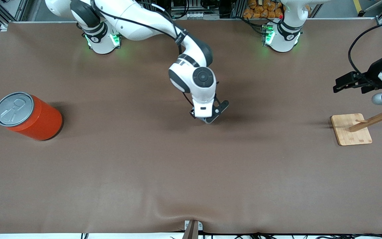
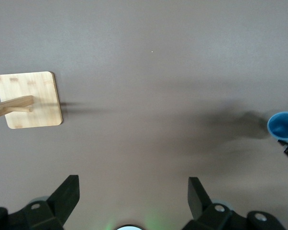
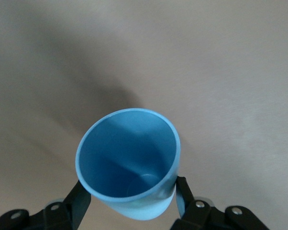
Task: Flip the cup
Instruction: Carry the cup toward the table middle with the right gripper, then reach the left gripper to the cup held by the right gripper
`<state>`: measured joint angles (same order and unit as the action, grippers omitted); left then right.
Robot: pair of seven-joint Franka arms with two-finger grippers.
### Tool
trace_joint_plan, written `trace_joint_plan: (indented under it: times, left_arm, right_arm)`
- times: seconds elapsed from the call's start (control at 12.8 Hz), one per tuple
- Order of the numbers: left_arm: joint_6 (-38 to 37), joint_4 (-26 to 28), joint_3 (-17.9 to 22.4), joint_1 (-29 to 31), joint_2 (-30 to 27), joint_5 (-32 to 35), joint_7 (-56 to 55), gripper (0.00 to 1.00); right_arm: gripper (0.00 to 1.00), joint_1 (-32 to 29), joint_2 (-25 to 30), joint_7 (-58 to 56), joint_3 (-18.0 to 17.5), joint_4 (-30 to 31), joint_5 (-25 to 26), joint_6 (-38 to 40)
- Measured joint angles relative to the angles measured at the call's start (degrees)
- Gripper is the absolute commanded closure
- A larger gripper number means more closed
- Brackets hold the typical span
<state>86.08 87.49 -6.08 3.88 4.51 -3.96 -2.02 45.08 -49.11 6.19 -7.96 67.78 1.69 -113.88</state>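
Cup [image 3: 129,163] clamped in right end effector [image 3: 129,203], mid-frame over the worktop [image 1: 144,166].
Flip under way; next: set it down upright. Left end effector [image 2: 133,196] waits, fingers apart.

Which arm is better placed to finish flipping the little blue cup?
Right. Its pincer is shut on the small light blue plastic cup mid-table, while the left pincer hangs open near the wooden stand.
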Motion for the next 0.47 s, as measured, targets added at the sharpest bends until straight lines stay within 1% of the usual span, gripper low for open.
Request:
trace_joint_plan:
  times: [0.23, 0.47]
  left_arm:
    - [2.44, -0.04, -0.37, -0.34, 2.00, -1.21, 0.23, 0.00]
    - [2.69, 0.05, -0.14, 0.40, 5.24, -9.48, 0.19, 0.00]
  right_arm:
    - [1.00, 3.90, -2.12, -2.79, -0.07, -2.83, 7.24, 0.22]
    - [1.00, 6.54, -4.62, -4.10, 0.09, -4.50, 8.77, -0.15]
